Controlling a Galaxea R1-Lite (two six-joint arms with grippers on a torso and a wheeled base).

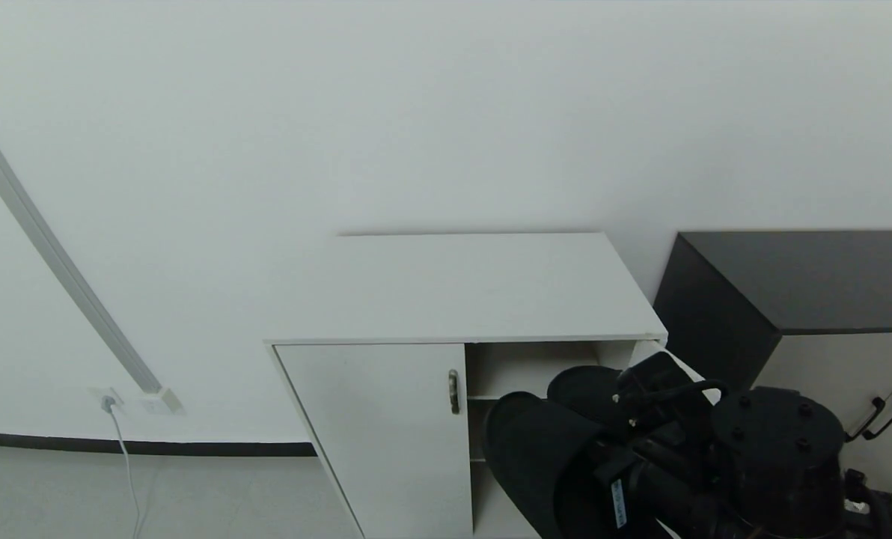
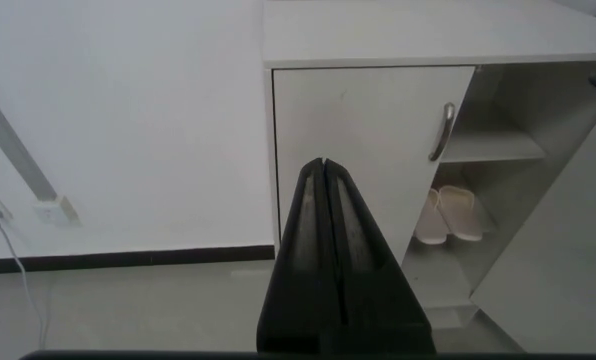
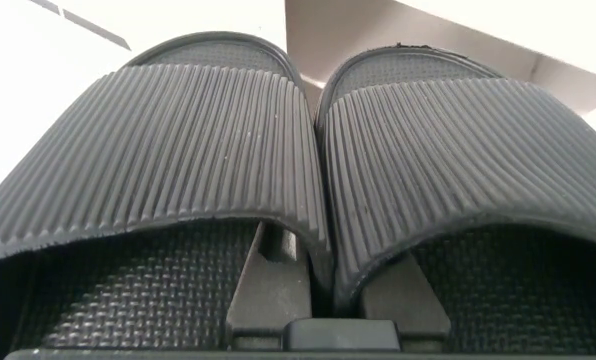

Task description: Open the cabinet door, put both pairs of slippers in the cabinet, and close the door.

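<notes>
The white cabinet [image 1: 476,288] has its left door [image 1: 375,427] closed and its right half standing open, showing shelves. A pale pair of slippers [image 2: 449,215] lies on a lower shelf inside. My right gripper [image 3: 323,285] is shut on a black pair of slippers [image 1: 543,449], held side by side with their ribbed straps [image 3: 178,140] facing the wrist camera, just in front of the open compartment. My left gripper [image 2: 323,175] is shut with nothing in it, facing the closed door a short way off, left of the metal handle [image 2: 440,130].
A black-topped cabinet [image 1: 805,277] with dark handles stands close on the right. A wall socket with a hanging cable [image 1: 111,408] and a slanted conduit strip [image 1: 49,247] are on the wall to the left, above bare floor [image 1: 191,494].
</notes>
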